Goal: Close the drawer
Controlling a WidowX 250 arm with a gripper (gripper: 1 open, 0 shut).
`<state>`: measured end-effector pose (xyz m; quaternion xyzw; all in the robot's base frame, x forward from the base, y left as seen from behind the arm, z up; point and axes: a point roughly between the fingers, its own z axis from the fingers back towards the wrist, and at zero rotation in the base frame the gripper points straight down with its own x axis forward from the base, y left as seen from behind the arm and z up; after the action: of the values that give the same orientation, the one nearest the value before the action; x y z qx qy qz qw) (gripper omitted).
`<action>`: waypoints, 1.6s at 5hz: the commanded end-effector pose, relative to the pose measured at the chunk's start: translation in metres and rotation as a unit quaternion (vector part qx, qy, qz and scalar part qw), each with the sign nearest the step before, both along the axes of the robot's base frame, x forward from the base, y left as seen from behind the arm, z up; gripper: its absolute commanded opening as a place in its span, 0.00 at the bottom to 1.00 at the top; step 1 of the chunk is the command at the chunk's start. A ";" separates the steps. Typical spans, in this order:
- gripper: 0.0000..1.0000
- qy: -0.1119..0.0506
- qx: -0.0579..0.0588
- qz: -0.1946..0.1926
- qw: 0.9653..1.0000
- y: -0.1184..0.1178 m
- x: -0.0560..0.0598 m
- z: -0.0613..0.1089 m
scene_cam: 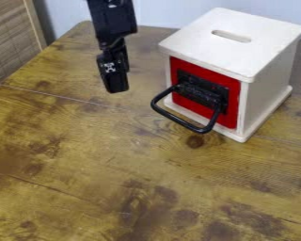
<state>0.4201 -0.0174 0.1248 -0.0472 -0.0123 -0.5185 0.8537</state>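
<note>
One drawer (206, 91) right of fingers (114, 83), well apart; fingers closed, empty.

Sitting flush in the front of a pale wooden cube box (247, 47) with a slotted top: the drawer (206, 92), red-fronted with a black centre panel. Black loop handle (182, 115) hanging out and down from the front, its lower bar nearing the tabletop.
</note>
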 end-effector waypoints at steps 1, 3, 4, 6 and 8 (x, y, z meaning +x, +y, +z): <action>1.00 -0.060 0.037 0.018 0.997 0.005 0.013 0.036; 1.00 -0.120 0.005 0.036 0.992 -0.011 0.029 0.038; 1.00 -0.107 -0.032 0.047 0.993 -0.029 0.024 0.037; 1.00 -0.045 -0.012 0.055 0.997 -0.031 0.027 0.044; 1.00 -0.101 0.040 0.058 0.992 -0.045 0.009 0.057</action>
<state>0.4361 -0.0572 0.1380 0.0193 -0.0289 -0.4624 0.8860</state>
